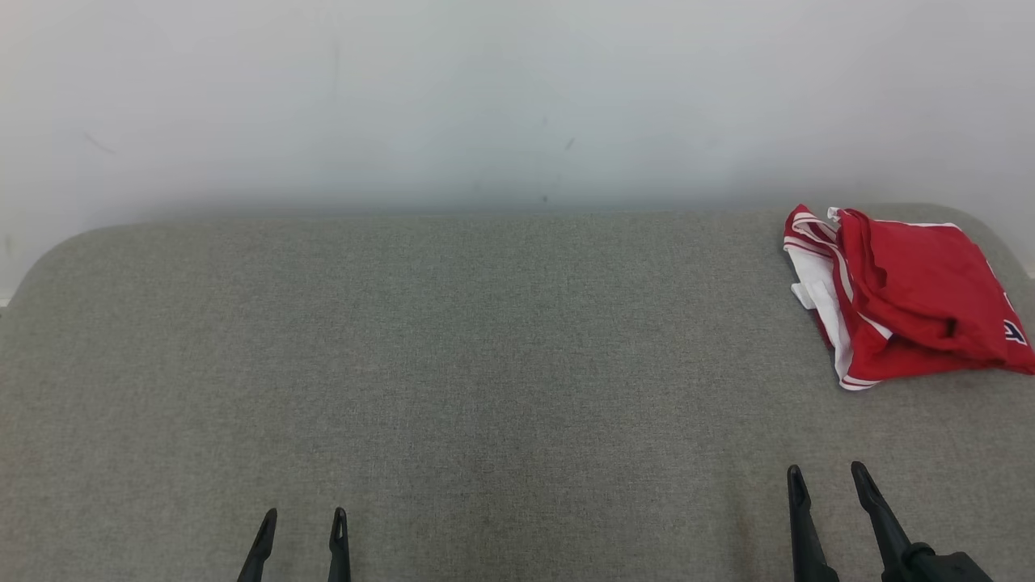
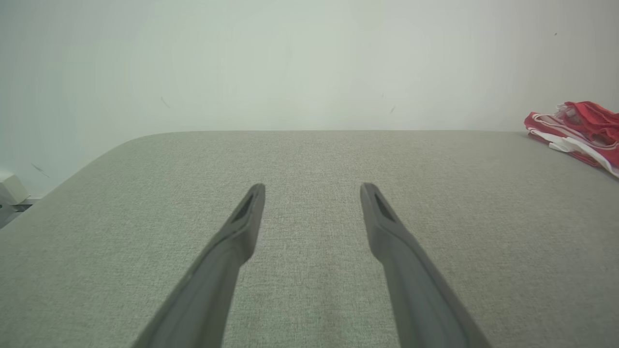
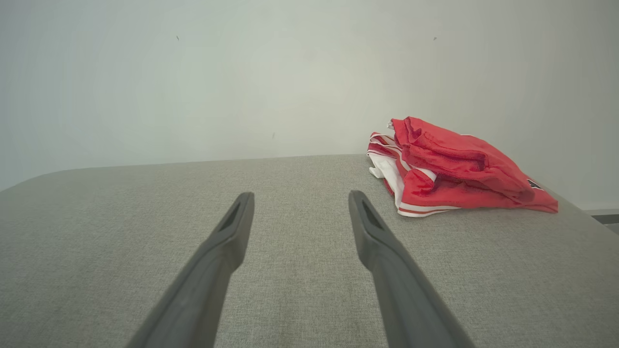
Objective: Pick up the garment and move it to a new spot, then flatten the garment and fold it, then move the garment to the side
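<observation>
Head view puts the crumpled red-and-white satiny garment (image 1: 914, 307) at the far right corner of the grey woven-fabric pad (image 1: 485, 339). It lies ahead of my right gripper (image 1: 826, 467) and well apart from my left gripper (image 1: 306, 512). Both stand wide and empty. It looks light, limp and slippery, so I'd pinch its striped near edge.

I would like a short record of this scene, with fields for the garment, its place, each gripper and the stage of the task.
garment: red garment with white trim, lying in a loose, crumpled heap
place: far right part of the grey fabric surface, close to the pale wall
left gripper: left gripper open, empty, far from the garment
right gripper: right gripper open, empty, nearer the garment, not touching it
stage: garment not yet picked up
</observation>
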